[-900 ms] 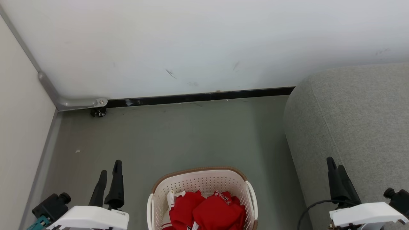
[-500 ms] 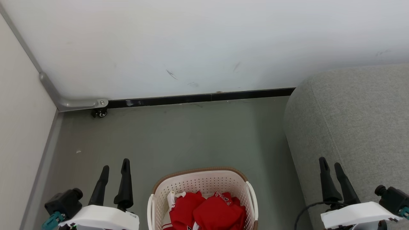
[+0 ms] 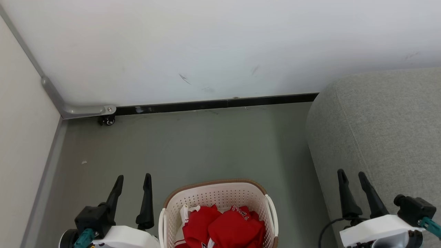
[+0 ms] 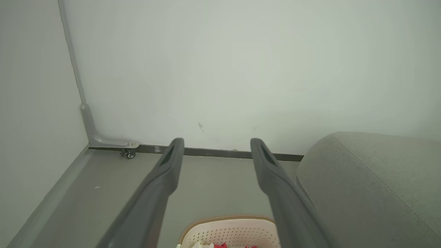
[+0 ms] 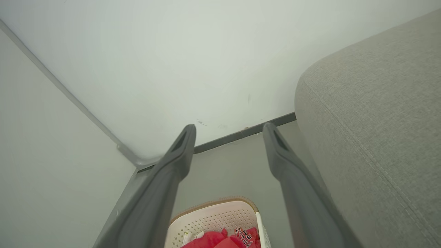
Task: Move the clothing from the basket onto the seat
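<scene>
Both your left gripper [image 3: 134, 177] and right gripper [image 3: 350, 174] show fingers spread, empty. Pickup pending: lower one onto the clothing [image 3: 224, 229] in the basket [image 3: 213, 182] at six o'clock.

Our left gripper [image 3: 134, 176] sits at seven o'clock in the head view, its two dark fingers [image 3: 146, 203] spread wide apart, empty, pointing toward twelve. Our right gripper [image 3: 350, 172] sits at four o'clock, likewise parted and empty, leaning slightly toward eleven
</scene>
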Controlling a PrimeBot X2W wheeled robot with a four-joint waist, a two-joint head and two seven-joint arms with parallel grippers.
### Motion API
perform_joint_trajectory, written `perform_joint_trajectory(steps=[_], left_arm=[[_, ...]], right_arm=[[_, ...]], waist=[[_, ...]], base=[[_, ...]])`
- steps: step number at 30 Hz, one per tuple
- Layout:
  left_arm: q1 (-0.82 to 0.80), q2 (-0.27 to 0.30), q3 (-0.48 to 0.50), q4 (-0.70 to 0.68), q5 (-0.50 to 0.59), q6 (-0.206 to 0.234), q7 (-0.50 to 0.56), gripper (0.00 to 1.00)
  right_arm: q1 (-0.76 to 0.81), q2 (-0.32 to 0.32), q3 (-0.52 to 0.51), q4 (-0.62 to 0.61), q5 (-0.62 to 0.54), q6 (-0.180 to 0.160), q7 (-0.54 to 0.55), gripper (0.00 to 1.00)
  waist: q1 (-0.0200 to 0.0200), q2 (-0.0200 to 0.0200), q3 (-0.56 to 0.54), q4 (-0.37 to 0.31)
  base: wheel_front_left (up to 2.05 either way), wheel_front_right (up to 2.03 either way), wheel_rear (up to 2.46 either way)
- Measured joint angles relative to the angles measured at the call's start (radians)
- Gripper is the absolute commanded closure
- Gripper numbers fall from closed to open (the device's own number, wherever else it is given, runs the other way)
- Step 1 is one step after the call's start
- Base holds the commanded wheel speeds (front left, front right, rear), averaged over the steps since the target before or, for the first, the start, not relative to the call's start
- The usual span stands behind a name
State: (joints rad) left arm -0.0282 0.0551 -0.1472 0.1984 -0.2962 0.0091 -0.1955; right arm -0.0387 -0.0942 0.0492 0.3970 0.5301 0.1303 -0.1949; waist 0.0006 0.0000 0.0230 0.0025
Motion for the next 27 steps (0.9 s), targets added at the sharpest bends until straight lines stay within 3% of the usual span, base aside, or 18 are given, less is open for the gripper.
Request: perform_joint_trajectory(steps=[14,27], left_arm=[[0.000,0.001,-0.029,0.029,0.217,0.036,-0.052,0.00],[0.000,-0.001,-0.005,0.072,0.211,0.063,-0.052,0.00]], right_arm=[[-0.026,0.029,-0.019,0.026,-0.243,0.000,0.000,0.00],[-0.026,0.032,-0.020,0.030,-0.258,0.000,0.008,0.00]], waist=[[-0.0001,0.0000,0.008,0.001],[-0.0001,0.0000,0.003,0.001]], base=[[0.00,0.00,0.00],[0.00,0.00,0.00]])
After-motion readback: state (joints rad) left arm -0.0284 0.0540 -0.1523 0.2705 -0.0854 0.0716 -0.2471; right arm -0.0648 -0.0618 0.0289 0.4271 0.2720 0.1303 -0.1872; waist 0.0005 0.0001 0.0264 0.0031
